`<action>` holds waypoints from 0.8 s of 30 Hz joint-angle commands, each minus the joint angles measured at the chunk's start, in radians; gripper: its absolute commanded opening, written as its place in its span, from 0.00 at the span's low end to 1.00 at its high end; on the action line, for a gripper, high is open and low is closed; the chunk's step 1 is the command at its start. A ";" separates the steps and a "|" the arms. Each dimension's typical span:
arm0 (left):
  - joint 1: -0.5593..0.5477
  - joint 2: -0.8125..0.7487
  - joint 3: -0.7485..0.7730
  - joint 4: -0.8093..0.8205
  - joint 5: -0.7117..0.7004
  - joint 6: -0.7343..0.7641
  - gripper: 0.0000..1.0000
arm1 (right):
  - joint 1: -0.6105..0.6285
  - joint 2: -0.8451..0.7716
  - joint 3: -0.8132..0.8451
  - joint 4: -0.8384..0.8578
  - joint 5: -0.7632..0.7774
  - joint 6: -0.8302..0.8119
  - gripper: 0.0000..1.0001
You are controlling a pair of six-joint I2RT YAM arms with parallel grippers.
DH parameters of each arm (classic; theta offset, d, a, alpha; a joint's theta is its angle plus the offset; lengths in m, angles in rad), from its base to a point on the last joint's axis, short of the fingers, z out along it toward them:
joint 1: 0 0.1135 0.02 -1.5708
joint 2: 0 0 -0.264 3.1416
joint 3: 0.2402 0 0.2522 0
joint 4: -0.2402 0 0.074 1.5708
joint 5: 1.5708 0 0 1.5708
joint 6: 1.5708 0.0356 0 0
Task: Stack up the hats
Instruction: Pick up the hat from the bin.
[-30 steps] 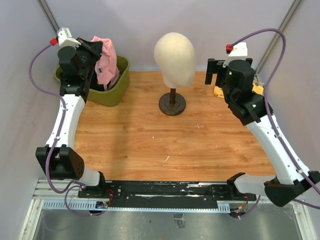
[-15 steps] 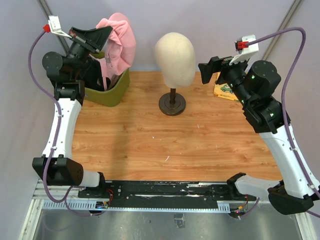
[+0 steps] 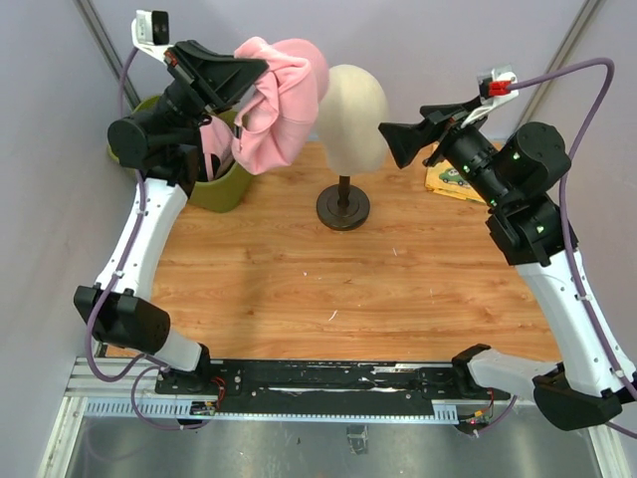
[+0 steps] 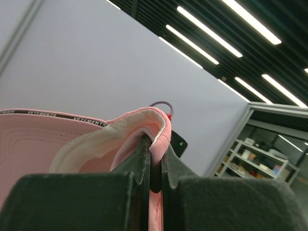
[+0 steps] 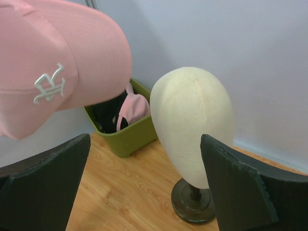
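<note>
Left fingers (image 4: 138, 166) pinch the soft, light pink cap (image 3: 279, 100) by its rim, crown flopping beyond them beside the head (image 3: 348, 105), right fingers (image 5: 45, 185) spread wide, empty; the stiffer brim looks the surer hold

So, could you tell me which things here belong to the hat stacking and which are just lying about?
Job: pink hat in the left gripper; second pink hat inside the olive-green bin; mannequin head.
Lying about: that bin; yellow item.
</note>
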 commanded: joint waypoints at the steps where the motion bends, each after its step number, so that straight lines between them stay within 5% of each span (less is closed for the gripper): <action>1: -0.068 0.007 0.036 0.079 0.040 -0.105 0.01 | -0.075 -0.017 -0.020 0.124 -0.171 0.127 0.98; 15: -0.194 0.077 0.076 0.165 0.068 -0.289 0.01 | -0.226 -0.032 -0.209 0.541 -0.518 0.528 0.98; 24: -0.223 0.123 0.130 0.206 0.082 -0.349 0.00 | -0.232 -0.007 -0.253 0.628 -0.560 0.593 0.98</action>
